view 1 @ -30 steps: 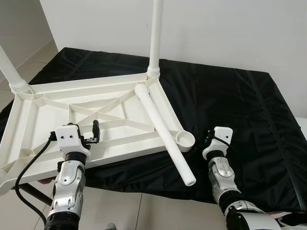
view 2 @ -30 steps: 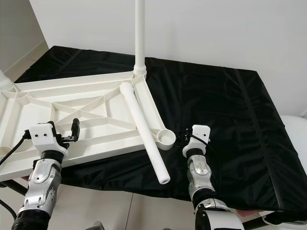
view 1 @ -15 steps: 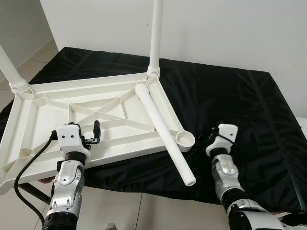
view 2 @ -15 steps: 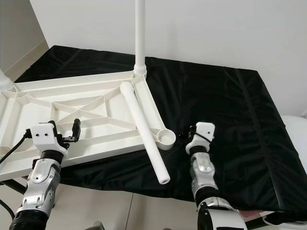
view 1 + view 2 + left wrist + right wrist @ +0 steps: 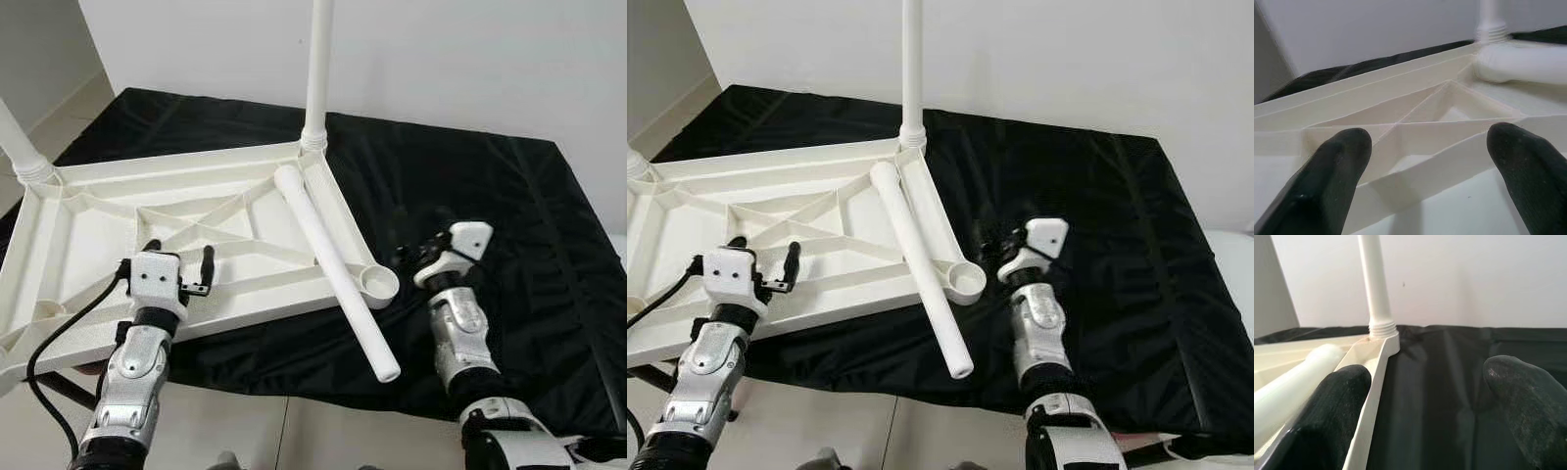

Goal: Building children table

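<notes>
While upturned: two fitted legs (image 5: 315,69), one loose leg (image 5: 331,266).

Black-draped surface (image 5: 509,206), probably table; upturned tabletop (image 5: 118,225) on it.

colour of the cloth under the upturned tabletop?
Plain black, no pattern. The cloth shows best in the right eye view, spread beneath the white tabletop.

The upright leg (image 5: 318,69) is cut off by the top edge, and the table top (image 5: 59,245) runs out past the left edge.
</notes>
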Controlling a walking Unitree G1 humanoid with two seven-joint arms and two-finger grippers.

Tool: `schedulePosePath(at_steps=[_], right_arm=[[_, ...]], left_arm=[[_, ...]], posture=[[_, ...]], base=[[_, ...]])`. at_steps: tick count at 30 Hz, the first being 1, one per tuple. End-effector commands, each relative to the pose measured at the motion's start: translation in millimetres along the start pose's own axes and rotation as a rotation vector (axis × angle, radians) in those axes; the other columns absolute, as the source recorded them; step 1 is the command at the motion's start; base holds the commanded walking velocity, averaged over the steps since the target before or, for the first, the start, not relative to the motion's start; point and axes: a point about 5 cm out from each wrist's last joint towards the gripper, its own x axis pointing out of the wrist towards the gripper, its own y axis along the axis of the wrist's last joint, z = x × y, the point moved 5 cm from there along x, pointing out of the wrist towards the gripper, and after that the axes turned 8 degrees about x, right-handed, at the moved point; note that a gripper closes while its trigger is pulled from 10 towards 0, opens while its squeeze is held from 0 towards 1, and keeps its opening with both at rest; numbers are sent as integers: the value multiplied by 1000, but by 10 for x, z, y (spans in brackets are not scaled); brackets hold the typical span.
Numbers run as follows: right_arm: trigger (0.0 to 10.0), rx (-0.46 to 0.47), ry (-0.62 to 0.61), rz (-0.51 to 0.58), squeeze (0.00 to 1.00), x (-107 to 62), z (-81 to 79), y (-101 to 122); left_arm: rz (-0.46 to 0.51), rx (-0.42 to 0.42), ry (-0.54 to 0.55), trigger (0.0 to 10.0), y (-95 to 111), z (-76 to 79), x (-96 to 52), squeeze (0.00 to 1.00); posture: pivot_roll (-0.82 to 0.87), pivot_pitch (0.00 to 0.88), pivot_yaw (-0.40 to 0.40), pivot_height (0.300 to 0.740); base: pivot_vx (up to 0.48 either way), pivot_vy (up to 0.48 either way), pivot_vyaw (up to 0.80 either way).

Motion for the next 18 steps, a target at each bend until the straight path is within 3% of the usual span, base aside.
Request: schedulePosePath(at_steps=[1, 3, 7, 12, 14, 18], right_arm=[[10000, 5, 26, -32, 0, -43, 0, -42], [10000, 25, 91, -54, 0, -43, -84, -45], [10000, 54, 142, -63, 0, -28, -159, -18], [10000, 48, 206, -69, 0, -9, -230, 29], [10000, 48, 206, -69, 0, -9, -230, 29], [10000, 41, 240, -84, 0, 19, -272, 48]], left_arm=[[-6, 70, -132, 10000, -46, 146, -37, 0], [-5, 131, -168, 10000, -55, 182, -44, 0], [2, 153, -187, 10000, -39, 199, -44, 0], [40, 249, -217, 10000, 84, 139, -16, 0], [40, 249, -217, 10000, 84, 139, -16, 0], [90, 239, -235, 10000, 321, 85, 75, 0]], posture=[[29, 0, -23, 740], [27, 0, -23, 740], [27, 0, -23, 740], [29, 0, -27, 740], [29, 0, -27, 740], [39, 0, -35, 740]], base=[[0, 0, 0], [0, 0, 0], [0, 0, 0], [0, 0, 0], [0, 0, 0], [0, 0, 0]])
